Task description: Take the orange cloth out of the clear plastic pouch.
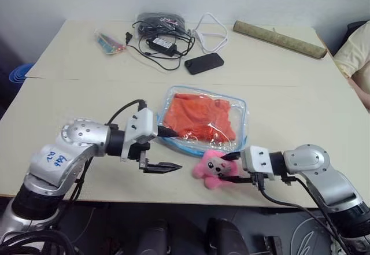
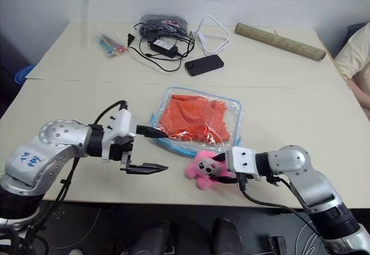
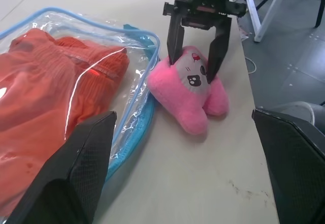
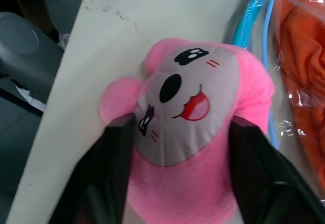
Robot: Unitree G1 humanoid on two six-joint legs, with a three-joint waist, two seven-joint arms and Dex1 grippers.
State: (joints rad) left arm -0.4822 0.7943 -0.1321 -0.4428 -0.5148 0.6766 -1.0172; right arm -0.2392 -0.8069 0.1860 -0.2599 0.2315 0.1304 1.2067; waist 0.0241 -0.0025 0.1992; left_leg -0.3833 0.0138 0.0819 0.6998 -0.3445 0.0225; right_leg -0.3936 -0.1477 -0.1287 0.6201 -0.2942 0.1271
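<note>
No text anywhere can be clearly read.

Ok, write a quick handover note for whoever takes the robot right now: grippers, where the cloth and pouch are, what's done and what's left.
Left gripper: open, holding nothing, hovering over the table beside the pouch's near left corner.
Right gripper: fingers on either side of the pink plush toy at the table's near edge; whether they press on it I cannot tell.
Clear plastic pouch: flat mid-table, just behind the toy.
Orange cloth: fully inside the pouch.
Done: nothing of the job itself.
Left: get hold of the pouch and pull the cloth out.
</note>
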